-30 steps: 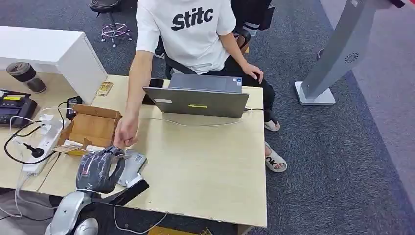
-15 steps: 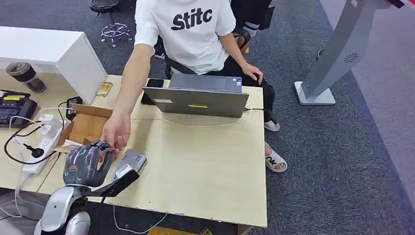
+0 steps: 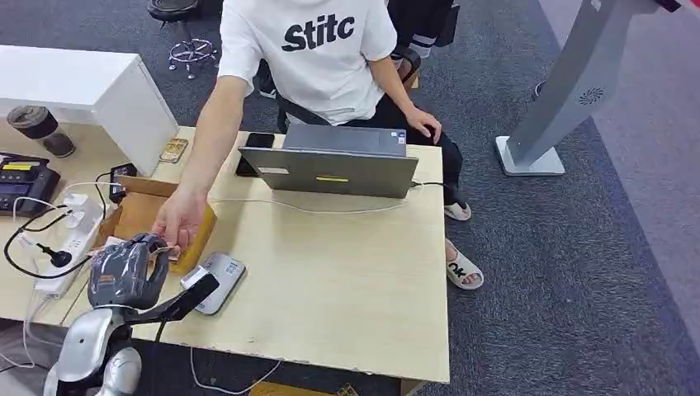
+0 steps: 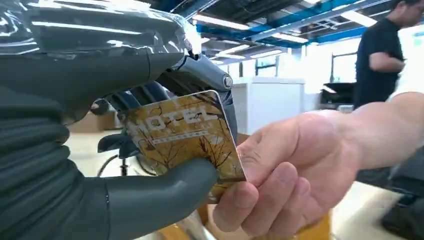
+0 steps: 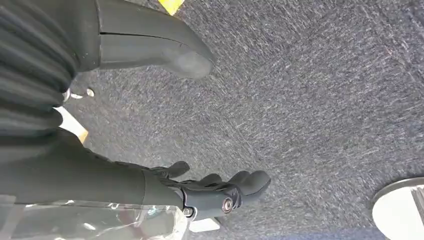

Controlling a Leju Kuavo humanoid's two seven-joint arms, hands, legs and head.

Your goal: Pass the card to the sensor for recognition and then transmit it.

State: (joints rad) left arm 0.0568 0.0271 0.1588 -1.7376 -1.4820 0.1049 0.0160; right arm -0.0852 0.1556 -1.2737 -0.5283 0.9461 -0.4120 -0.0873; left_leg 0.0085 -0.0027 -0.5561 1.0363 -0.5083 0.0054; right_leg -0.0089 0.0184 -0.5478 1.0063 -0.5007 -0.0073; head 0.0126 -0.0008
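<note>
Left hand [image 4: 100,150] pinches card [image 4: 182,135] between thumb and fingers, over counter [image 3: 347,272] edge by sensor [image 3: 216,280]. Person's hand [image 4: 295,165] grips opposite edge. Card judged light, stiff, thin, glossy, likely slippery; best held flat across faces near edge. Right hand [image 5: 210,192] hangs over floor, fingers loosely spread, holding nothing.

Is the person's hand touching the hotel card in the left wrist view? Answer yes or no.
Yes: the person's hand grips the hotel card held by the left hand.
</note>
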